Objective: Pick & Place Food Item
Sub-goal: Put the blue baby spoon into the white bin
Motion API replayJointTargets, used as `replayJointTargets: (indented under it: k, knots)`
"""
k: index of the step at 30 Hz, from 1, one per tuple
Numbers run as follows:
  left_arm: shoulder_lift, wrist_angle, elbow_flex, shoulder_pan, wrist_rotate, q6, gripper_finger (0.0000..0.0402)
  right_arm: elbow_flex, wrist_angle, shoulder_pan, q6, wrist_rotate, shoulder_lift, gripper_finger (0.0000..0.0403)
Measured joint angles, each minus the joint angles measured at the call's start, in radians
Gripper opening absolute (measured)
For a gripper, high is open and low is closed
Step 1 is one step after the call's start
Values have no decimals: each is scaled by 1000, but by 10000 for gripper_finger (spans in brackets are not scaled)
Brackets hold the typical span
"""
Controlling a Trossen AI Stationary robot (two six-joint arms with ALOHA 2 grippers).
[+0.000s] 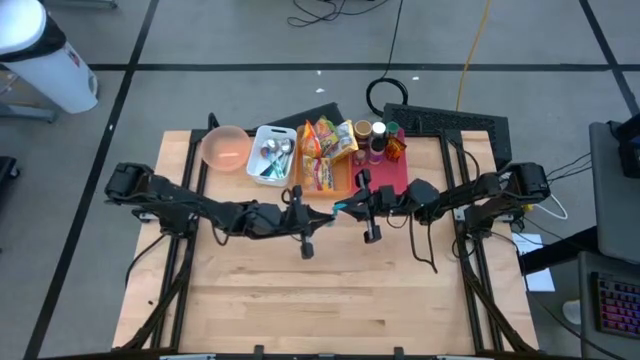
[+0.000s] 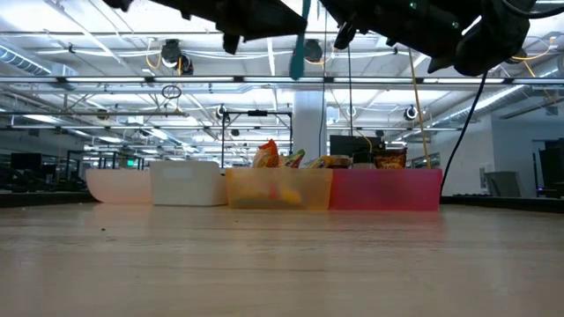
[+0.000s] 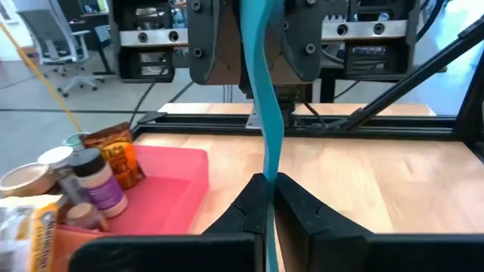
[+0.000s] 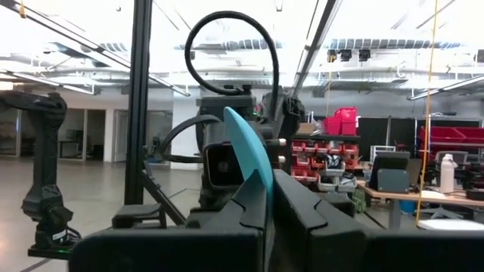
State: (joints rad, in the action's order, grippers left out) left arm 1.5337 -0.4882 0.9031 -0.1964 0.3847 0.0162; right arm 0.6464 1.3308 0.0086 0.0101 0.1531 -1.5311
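Above the table (image 1: 320,290) we see a thin teal strip (image 1: 343,207) spanning both arms, its long axis between them, the left fingers (image 3: 266,198) and right fingers (image 4: 266,198) each closed on one end, near the trays (image 1: 330,180).

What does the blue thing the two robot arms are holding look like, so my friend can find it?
Look above the middle of the wooden table, in front of the row of bins, where the two dark arms meet. The left gripper and right gripper both pinch a thin, flat teal strip. It is the only thing held in the air.
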Motion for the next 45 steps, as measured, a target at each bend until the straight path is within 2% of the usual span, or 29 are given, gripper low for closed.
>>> replayJointTargets:
  k: [3,9,14,17,20,25,41,45]
  knots:
    - [-37,46,-1,-21,35,8,7,0,-1,0,1,0,0,0]
    - [-86,112,-1,-55,115,8,24,-1,-10,0,1,-5,2,0]
    - [-112,137,-1,-75,150,13,7,-2,-22,0,2,-24,2,0]
    - [-123,152,-2,-84,172,14,12,-2,-25,0,2,-26,2,0]
    - [-123,160,-2,-86,183,8,22,-3,-26,0,1,-26,1,0]
    - [-123,177,-2,-85,184,-2,7,-3,-30,0,1,-27,0,0]
    - [-123,180,-2,-84,182,-49,6,-3,-27,0,1,-27,0,0]
    - [-123,180,-1,-84,182,-75,22,-3,-26,0,3,-27,0,0]
